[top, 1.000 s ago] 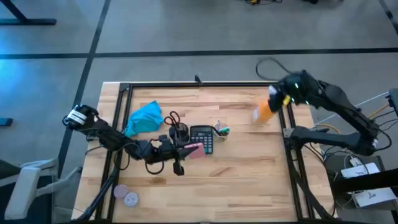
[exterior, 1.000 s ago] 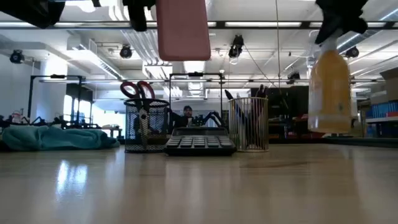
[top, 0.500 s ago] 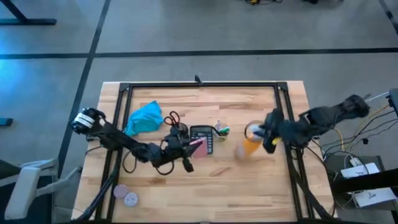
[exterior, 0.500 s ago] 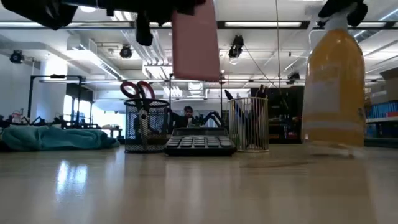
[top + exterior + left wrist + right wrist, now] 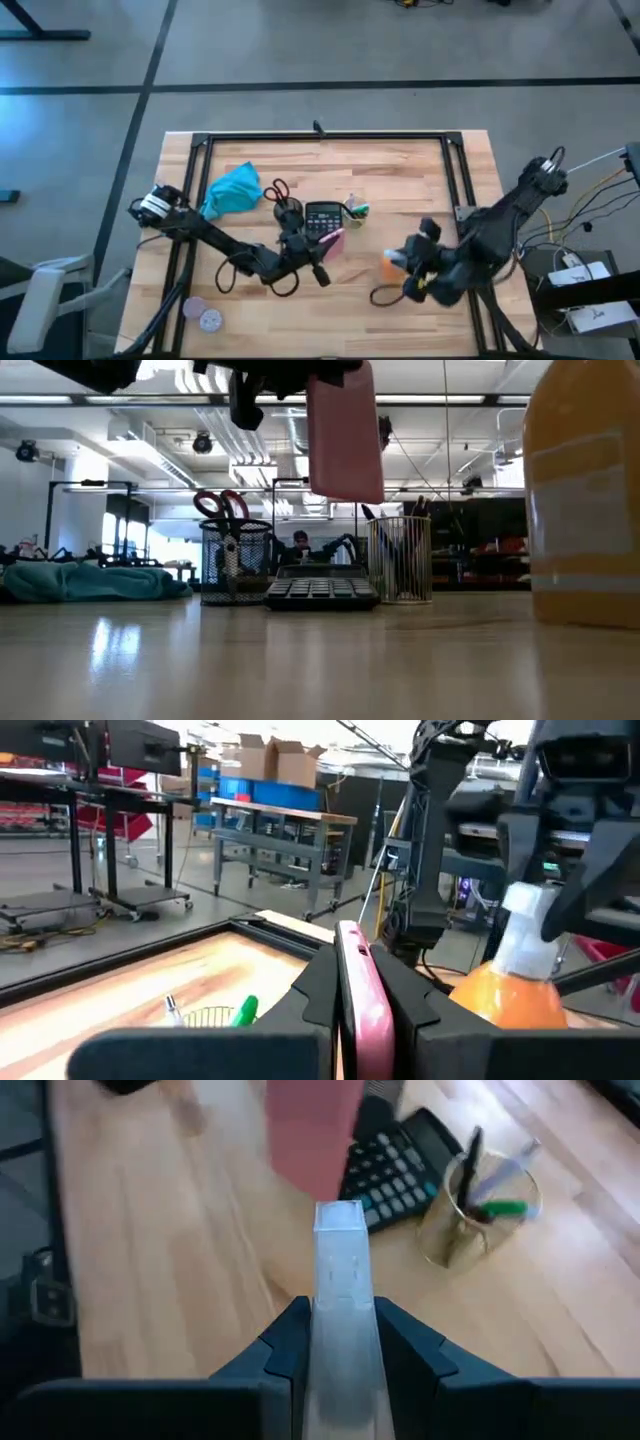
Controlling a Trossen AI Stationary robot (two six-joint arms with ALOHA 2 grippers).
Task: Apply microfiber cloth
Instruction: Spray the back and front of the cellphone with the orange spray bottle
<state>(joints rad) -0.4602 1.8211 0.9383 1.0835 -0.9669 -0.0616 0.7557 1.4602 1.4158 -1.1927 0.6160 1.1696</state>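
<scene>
Turquoise microfiber cloth (image 5: 232, 189) lies untouched — left tool (image 5: 326, 252) grips a half-hidden pink slab (image 5: 344, 430), right tool (image 5: 412, 267) the orange bottle (image 5: 583, 490).

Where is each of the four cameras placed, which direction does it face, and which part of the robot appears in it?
High: overhead, facing down; both arms, table.
Low: table height, facing the room; left end effector holds the pink object.
Left wrist: beyond its fingers, the pink object.
Right wrist: beyond its fingers, the orange spray bottle.
Shared: pen holder.
</scene>
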